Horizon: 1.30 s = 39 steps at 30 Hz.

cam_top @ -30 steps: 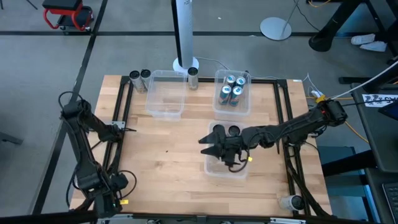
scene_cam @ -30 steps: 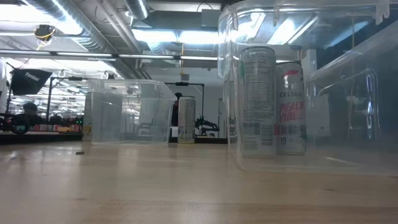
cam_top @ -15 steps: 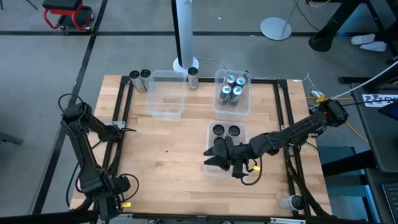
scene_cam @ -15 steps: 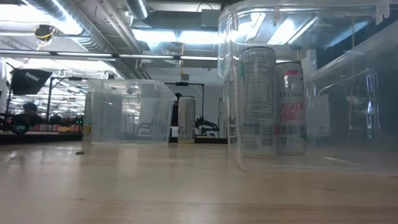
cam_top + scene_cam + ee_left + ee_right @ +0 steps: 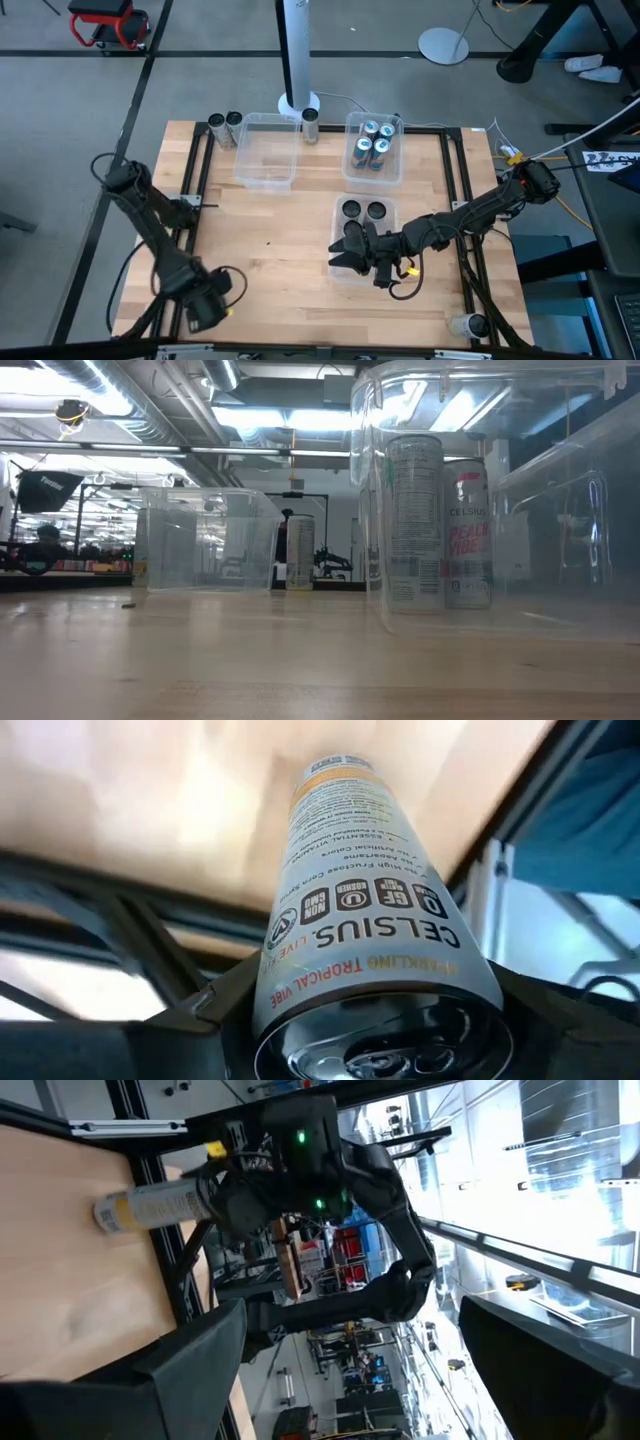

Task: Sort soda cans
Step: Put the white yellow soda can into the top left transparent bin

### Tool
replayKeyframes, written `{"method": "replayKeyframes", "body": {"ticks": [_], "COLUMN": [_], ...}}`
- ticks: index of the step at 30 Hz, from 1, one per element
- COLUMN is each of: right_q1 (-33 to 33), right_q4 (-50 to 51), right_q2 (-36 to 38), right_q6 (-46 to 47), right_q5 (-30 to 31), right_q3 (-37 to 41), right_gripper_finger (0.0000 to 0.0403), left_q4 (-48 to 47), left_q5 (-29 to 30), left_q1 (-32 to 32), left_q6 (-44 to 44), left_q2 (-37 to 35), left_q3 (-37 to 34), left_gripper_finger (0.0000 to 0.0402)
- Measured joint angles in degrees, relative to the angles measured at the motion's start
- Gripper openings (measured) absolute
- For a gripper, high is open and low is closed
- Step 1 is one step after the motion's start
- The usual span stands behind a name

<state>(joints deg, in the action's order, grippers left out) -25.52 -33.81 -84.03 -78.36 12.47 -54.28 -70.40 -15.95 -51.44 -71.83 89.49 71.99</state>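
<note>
My left gripper point(image 5: 210, 303) is at the table's near-left corner, shut on a silver-grey soda can point(image 5: 365, 910). The right wrist view shows this can point(image 5: 150, 1206) sticking out of that gripper. My right gripper point(image 5: 342, 252) is open and hovers over the near clear bin point(image 5: 362, 272). Two dark cans point(image 5: 363, 210) stand upright in that bin's far end, also seen in the low view point(image 5: 415, 520). Several blue-and-silver cans point(image 5: 372, 145) stand in the far right bin. My left gripper pinches the silver-grey can near its top end point(image 5: 300, 1020), one finger point(image 5: 190, 1020) on each side. The can lies along the fingers and points away from the gripper, nearly upright. I cannot tell whether it rests on anything.
A clear bin point(image 5: 265, 150) with nothing in it sits at the far middle. Two cans point(image 5: 225, 128) stand at the far left and one point(image 5: 310, 122) beside a white pole. Another can point(image 5: 466, 324) stands by the near-right corner. A black frame rail point(image 5: 195, 180) runs round the table.
My right gripper moved from the two dark cans toward the table's near edge, staying over the near bin, then held still. My left gripper shifted a little toward the table's right at the near-left corner as its arm straightened.
</note>
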Motion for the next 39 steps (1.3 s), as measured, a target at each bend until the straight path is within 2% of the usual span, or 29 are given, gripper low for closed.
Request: {"method": "replayKeyframes", "body": {"ticks": [6, 13, 22, 27, 30, 36, 39], "right_q1": [0.0, 0.0, 0.0, 0.0, 0.0, 0.0, 0.0], "right_q4": [0.9, 1.1, 2.5, 3.1, 3.5, 3.7, 3.8], "right_q2": [0.0, 0.0, -0.1, -0.1, -0.1, -0.1, -0.1], "right_q6": [0.0, -0.1, -0.1, -0.1, -0.1, -0.2, -0.1], "right_q5": [0.0, 0.5, 0.5, 0.6, 0.6, 3.2, 3.5], "right_q3": [0.0, 0.0, 0.0, 0.0, 0.0, 0.0, 0.0], "right_gripper_finger": [0.0365, 0.0365, 0.0365, 0.0365, 0.0365, 0.0365, 0.0365], "left_q4": [-7.0, -7.1, -7.2, -8.7, -11.5, -12.0, -12.1], "left_q5": [2.3, 8.4, 11.9, 18.3, 21.8, 20.9, 19.5], "left_q1": [9.6, 19.1, 24.0, 25.2, 25.7, 27.8, 29.5], "left_q6": [17.1, 34.7, 60.4, 66.8, 68.3, 64.6, 58.8], "left_q2": [0.0, 0.0, 0.0, 0.7, 1.7, 2.2, 2.2], "left_q3": [0.0, 0.0, 0.0, 0.3, 0.3, 0.3, 0.3], "left_gripper_finger": [0.0243, 0.0243, 0.0243, 0.0244, 0.0259, 0.0258, 0.0256]}}
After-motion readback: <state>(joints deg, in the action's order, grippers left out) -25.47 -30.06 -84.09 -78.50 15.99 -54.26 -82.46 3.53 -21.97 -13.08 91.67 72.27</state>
